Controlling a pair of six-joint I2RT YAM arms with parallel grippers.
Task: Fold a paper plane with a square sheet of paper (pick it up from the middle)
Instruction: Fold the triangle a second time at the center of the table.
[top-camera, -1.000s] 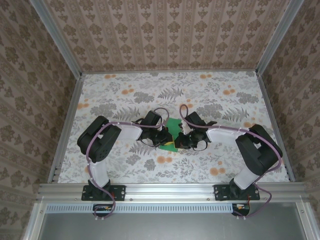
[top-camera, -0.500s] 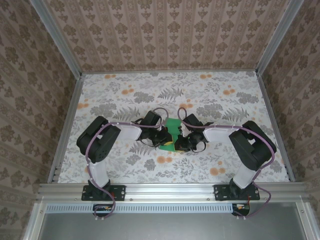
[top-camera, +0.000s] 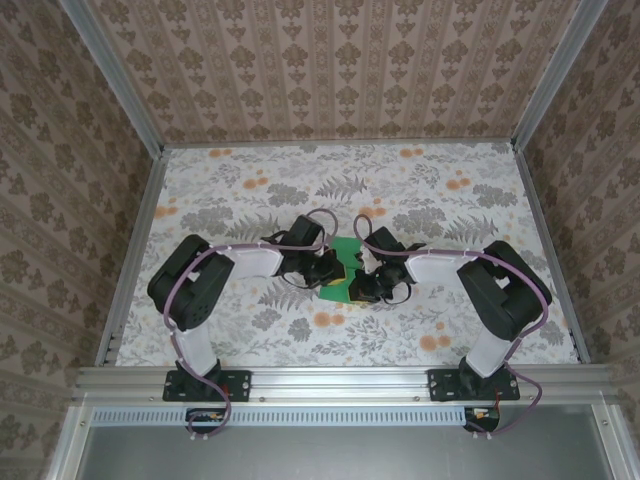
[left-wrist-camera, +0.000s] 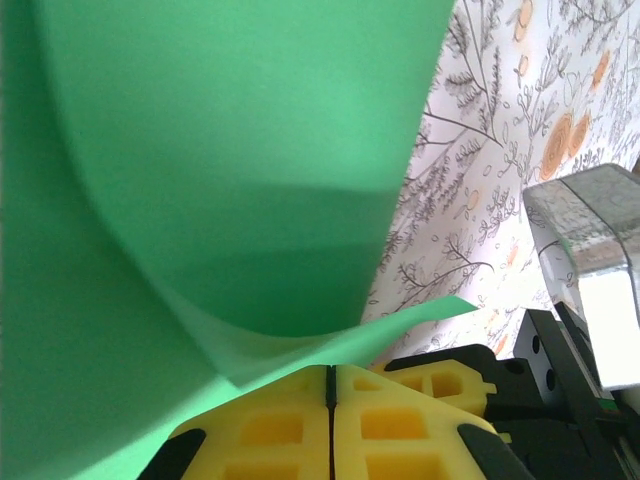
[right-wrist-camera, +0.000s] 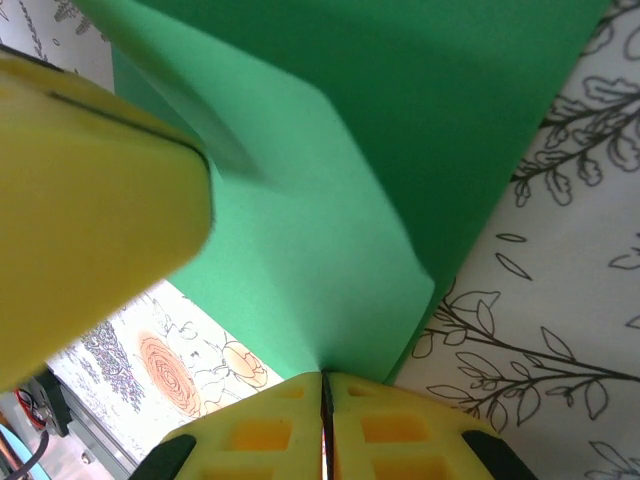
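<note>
The square sheet of paper (top-camera: 345, 256) is bright green and lies partly folded over under both grippers at the table's middle. My left gripper (top-camera: 337, 279) is shut on its lower edge; in the left wrist view the sheet (left-wrist-camera: 220, 160) curls up from the shut yellow fingertips (left-wrist-camera: 300, 400). My right gripper (top-camera: 358, 284) is shut at the sheet's near edge; the sheet (right-wrist-camera: 330, 190) rises in a folded-over layer from that gripper (right-wrist-camera: 323, 376). The two grippers stand almost tip to tip. The sheet is a loose curl; a paper plane shape is out of view.
The floral grey-and-orange cloth (top-camera: 250, 190) covers the table. Patterned walls and aluminium rails (top-camera: 135, 250) close it in on three sides. The left gripper's yellow finger (right-wrist-camera: 90, 200) looms blurred close beside the right wrist camera.
The right gripper has come down a little toward the table. The left arm's elbow has shifted slightly left.
</note>
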